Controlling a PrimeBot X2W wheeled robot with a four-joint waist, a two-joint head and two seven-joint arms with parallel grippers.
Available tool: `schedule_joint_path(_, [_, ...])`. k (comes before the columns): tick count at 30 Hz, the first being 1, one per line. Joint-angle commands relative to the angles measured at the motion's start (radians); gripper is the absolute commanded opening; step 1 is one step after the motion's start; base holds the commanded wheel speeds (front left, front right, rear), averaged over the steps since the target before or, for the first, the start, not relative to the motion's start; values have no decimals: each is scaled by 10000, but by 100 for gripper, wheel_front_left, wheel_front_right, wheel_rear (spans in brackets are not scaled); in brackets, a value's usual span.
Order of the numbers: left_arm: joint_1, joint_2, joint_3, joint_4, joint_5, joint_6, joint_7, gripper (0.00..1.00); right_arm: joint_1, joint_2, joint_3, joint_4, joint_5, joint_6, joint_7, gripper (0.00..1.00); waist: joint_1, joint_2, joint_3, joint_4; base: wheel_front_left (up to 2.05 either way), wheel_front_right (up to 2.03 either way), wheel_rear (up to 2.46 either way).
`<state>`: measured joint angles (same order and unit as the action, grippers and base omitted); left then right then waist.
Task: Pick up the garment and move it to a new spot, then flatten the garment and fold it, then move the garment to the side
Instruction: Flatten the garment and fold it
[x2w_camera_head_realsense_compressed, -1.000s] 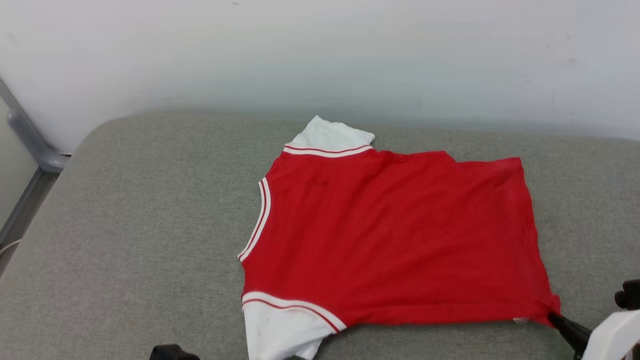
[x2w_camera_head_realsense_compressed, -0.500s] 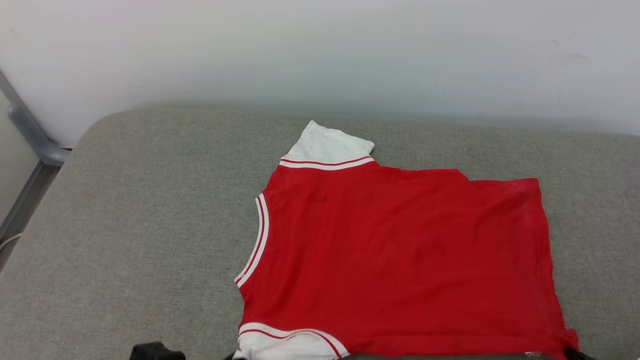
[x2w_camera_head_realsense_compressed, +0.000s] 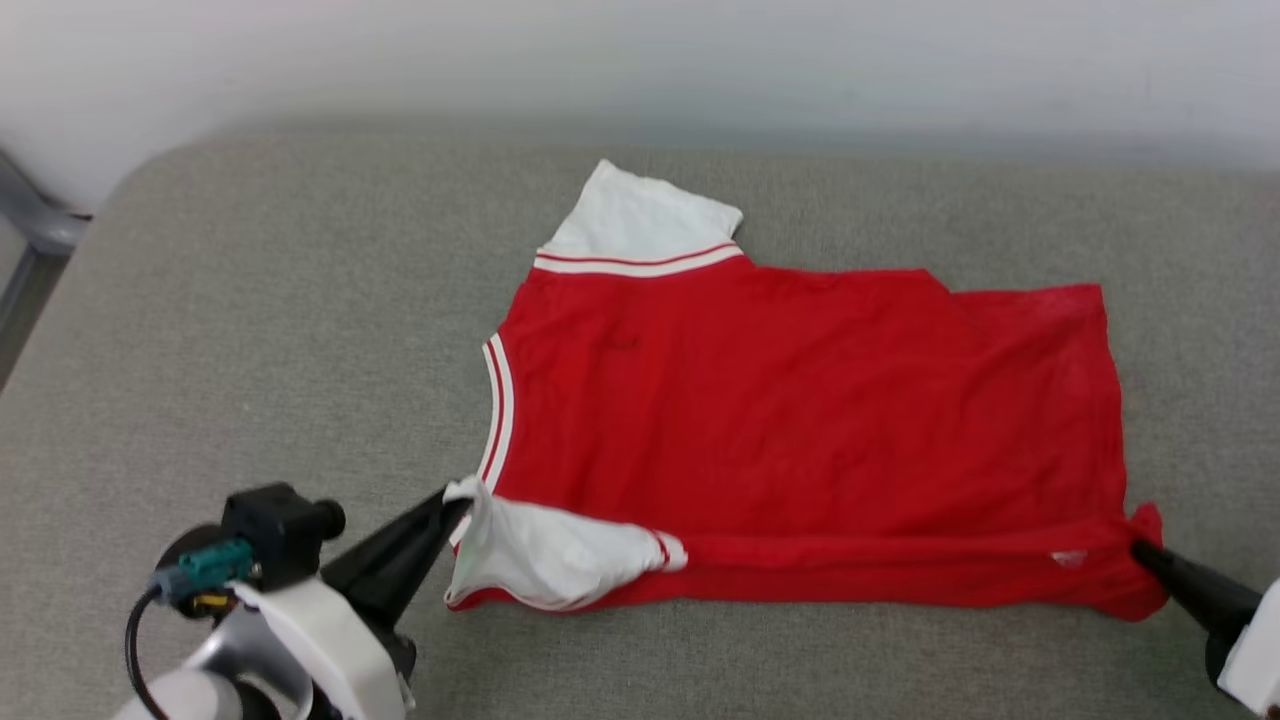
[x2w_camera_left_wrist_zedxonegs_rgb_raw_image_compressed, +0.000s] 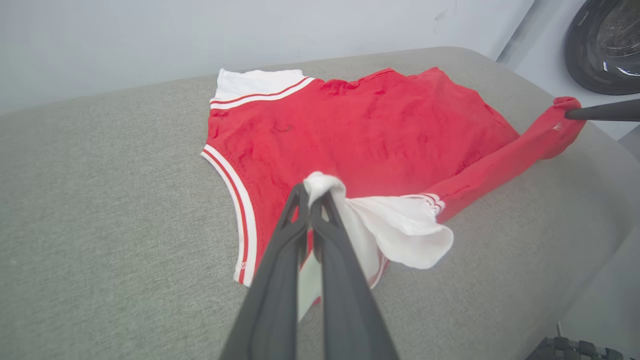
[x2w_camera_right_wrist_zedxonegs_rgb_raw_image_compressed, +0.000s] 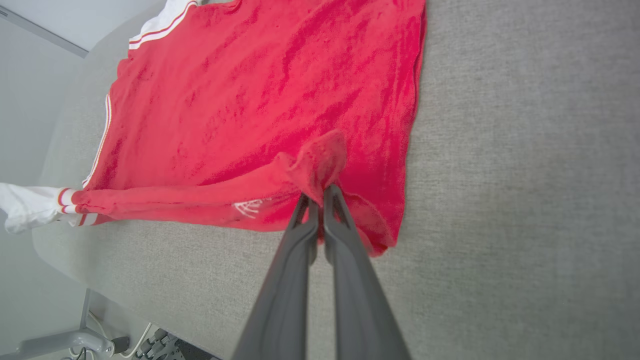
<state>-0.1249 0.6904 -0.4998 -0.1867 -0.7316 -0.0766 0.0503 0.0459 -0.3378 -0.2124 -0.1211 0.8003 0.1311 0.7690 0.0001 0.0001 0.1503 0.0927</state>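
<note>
- Our left tool (x2w_camera_head_realsense_compressed: 455, 506) is clenched on the white sleeve (x2w_camera_head_realsense_compressed: 540, 555) of the garment (x2w_camera_head_realsense_compressed: 800, 400), holding that corner up off the grey worktop (x2w_camera_head_realsense_compressed: 250, 330).
- Our right tool (x2w_camera_head_realsense_compressed: 1142, 550) is clenched on the red hem corner (x2w_camera_head_realsense_compressed: 1146, 520).
- The garment's near edge stretches between the two tools.
- The rest of the garment lies spread on the worktop beyond both tools, plain red side up.
</note>
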Motion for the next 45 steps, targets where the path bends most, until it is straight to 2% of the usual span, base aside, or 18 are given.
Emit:
schedule_joint_path(1, [-335,-57,32,123,61,-51,44,0,-344,81,-11,32,-173,-8,101,0,-1,-1,476,-67,0,0,0])
schedule_joint_path(8, [-1810,-332,-201,1267,141,-300,272,0,-1545,178,102,511,-897,-8,457,0,-1,-1,1278,-128,0,0,0])
schedule_joint_path(15, [-2732,-585,-575,2222,216,-449,281,0,-2186,213,314,928,-1246,-8,438,0,-1,-1,1599,-146,0,0,0])
schedule_joint_path(16, [-2953,-658,-686,2557,188,-476,230,0,-2344,200,404,1080,-1312,-8,395,9,-1,-1,1645,-155,0,0,0])
schedule_joint_path(17, [-3077,-689,-725,2749,256,-476,158,45,-2410,147,437,1151,-1419,-8,309,71,-1,-1,1653,-154,0,0,0])
schedule_joint_path(18, [-3194,-731,-775,2914,357,-484,48,91,-2459,54,525,1191,-1492,-8,212,100,-1,-1,1652,-151,0,0,0])
schedule_joint_path(19, [-3248,-808,-833,3128,389,-490,-31,100,-2519,44,530,1286,-1541,-8,55,100,-1,-1,1638,-150,0,0,0])
schedule_joint_path(26, [-3300,-1301,-690,4061,332,-365,-886,100,-2690,-129,1034,1439,-1670,-6,-810,100,-1,-1,1258,-163,0,0,0])
schedule_joint_path(35, [-2405,-1553,-50,3996,-134,373,-1907,100,-2227,-546,1700,988,-2503,-6,-2183,100,-1,-1,306,-178,0,0,0])
schedule_joint_path(39, [-1815,-1528,122,3436,-293,822,-1988,100,-1846,-459,1695,741,-3030,-6,-2044,100,-1,-1,6,-167,0,0,0])
schedule_joint_path(45, [-723,-1456,564,2319,-1164,1685,-1366,100,-1183,242,817,301,-3620,-6,-1235,100,-1,-1,-144,-183,0,0,0])
